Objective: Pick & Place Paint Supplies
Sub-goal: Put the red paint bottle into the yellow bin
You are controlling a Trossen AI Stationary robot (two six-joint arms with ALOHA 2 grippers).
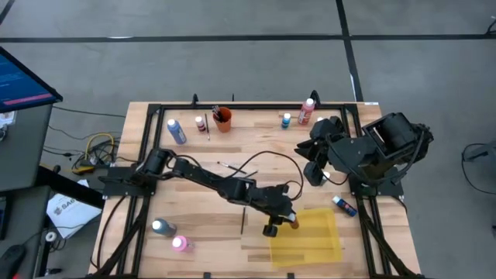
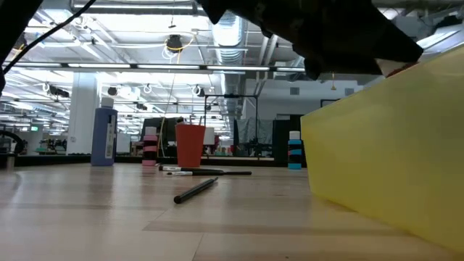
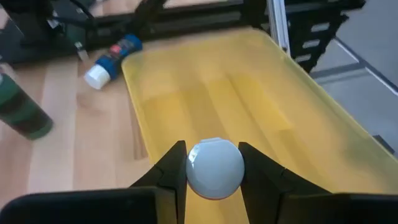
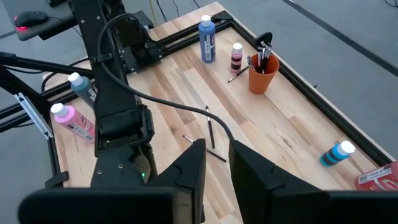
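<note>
Left gripper (image 3: 211, 177): you've got it clamped on a bottle (image 3: 215, 168) — white cap squeezed between both fingers, right over the far-left corner of the yellow tray (image 3: 249, 106). In the high view that's lower middle of the frame, at the tray's left edge.

Right gripper (image 4: 214, 168): parked up by the right side of the table, fingers a little apart with nothing between them.

Lying blue bottle (image 3: 112, 57): on its side just off the tray's far corner, upper left of the left wrist frame.

Back row: tall blue bottle (image 1: 176, 130), small dark-red bottle (image 1: 201, 124), orange cup (image 1: 223, 119) with brushes in it, small blue bottle (image 1: 286, 119) and a red bottle (image 1: 307, 111) — all along the top of the table in the high view.

Near-left pair: pink bottle (image 1: 180, 244) and a grey-blue one (image 1: 161, 227), lower left.

Loose brush (image 1: 242, 220): lying on the wood left of the tray, apart from it.

Green bottle (image 3: 22, 112): far left of the left wrist frame.
</note>
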